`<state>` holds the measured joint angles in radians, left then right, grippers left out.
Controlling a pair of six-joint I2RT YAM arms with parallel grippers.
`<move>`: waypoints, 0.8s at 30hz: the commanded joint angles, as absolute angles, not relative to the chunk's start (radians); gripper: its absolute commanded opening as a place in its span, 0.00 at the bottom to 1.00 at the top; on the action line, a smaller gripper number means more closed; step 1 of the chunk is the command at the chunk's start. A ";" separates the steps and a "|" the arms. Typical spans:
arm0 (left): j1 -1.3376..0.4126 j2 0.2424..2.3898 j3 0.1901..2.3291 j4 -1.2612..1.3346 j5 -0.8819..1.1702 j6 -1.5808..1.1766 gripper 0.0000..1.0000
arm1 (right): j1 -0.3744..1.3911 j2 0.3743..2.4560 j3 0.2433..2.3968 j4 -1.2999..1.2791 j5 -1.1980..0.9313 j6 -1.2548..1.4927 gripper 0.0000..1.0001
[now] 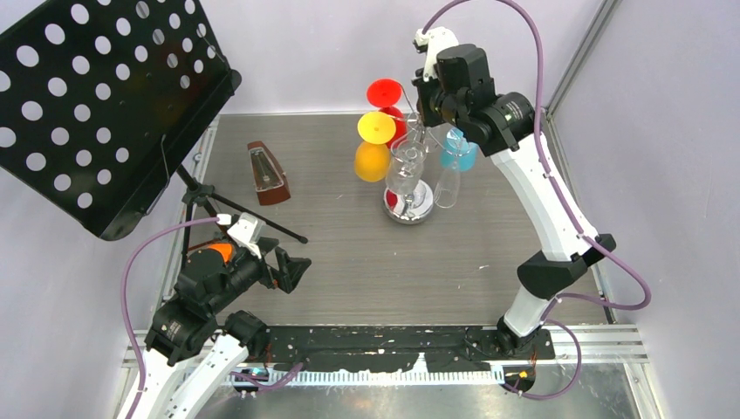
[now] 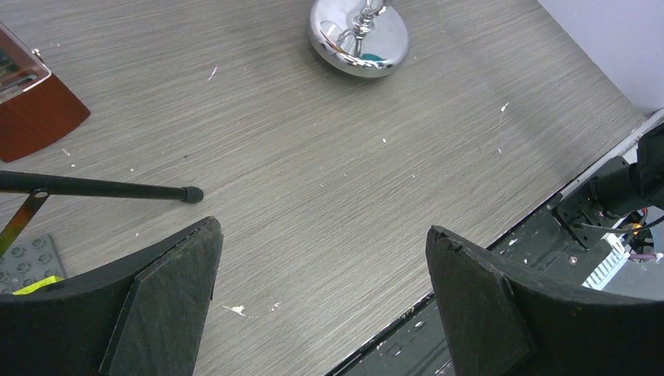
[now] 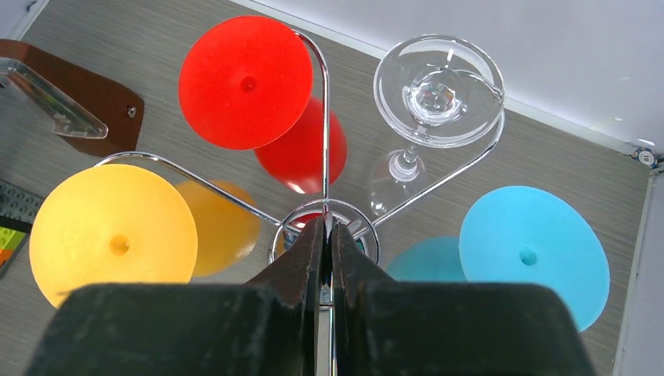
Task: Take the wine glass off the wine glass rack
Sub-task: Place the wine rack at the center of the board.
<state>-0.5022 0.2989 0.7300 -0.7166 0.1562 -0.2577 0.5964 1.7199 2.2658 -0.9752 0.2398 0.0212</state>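
Wine glass rack (image 1: 409,206): stands toward far edge of table (image 1: 349,262), holds red glass (image 3: 245,82), yellow glass (image 3: 113,235), blue glass (image 3: 532,254), clear glass (image 3: 438,86) upside down. Right gripper (image 3: 326,229): clamped on rack's top loop. Left gripper (image 2: 321,235): hovers low, fingers apart.

Robot lab cell: plain walls, grey table (image 1: 349,262), aluminium-rail edging, cabled arms

— Spotting a black perforated music stand (image 1: 96,105) far left, tilted, looming over the grey woodgrain tabletop (image 1: 366,262).
— And a brown metronome (image 1: 268,174), upright, just beyond the tripod legs.
— One rubber-tipped leg (image 2: 102,188) stretched low across the tabletop, near a grey studded plate (image 2: 23,262) with a yellow piece on it.
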 commanded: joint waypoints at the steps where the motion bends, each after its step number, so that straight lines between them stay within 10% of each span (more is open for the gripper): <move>1: -0.503 0.311 0.726 -0.689 0.140 -0.257 0.99 | 0.616 1.550 2.292 -0.658 0.288 0.006 0.06; 24: -0.503 0.319 0.726 -0.691 0.135 -0.256 0.99 | 0.664 1.387 2.023 -0.570 0.279 0.007 0.06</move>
